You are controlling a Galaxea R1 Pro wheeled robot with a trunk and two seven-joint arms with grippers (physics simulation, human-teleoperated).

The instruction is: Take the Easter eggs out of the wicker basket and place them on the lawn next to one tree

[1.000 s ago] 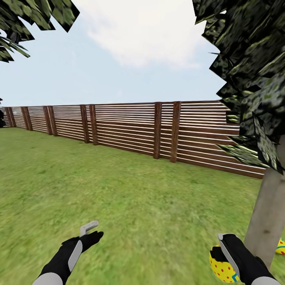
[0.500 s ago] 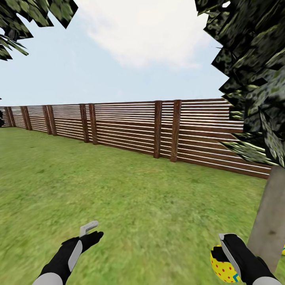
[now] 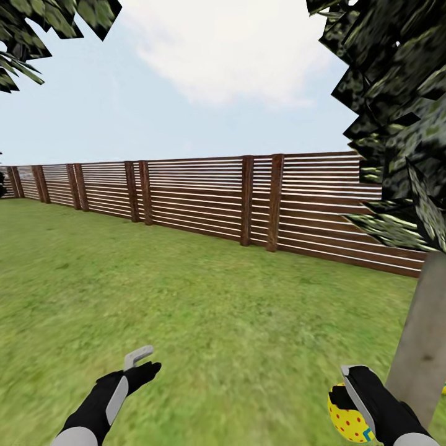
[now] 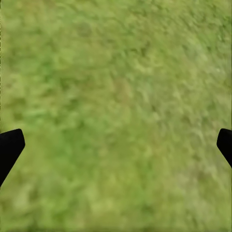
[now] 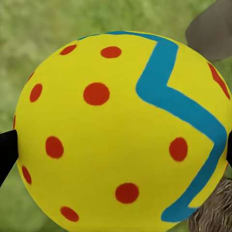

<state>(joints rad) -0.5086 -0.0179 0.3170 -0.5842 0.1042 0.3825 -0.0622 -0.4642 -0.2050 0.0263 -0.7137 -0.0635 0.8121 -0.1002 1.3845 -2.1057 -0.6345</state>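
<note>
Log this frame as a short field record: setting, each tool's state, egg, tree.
setting: lawn bounded by a slatted wooden fence
left tool: open, empty, over grass
right tool: shut on an Easter egg
egg pattern: yellow, red dots, blue zigzag
tree: pale trunk just beside the right tool, dark crown above
basket: not logged

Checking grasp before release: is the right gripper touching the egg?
Touching. In the right wrist view the Easter egg sits between the fingertips, which meet its sides; in the head view the right gripper is closed around it.
</note>
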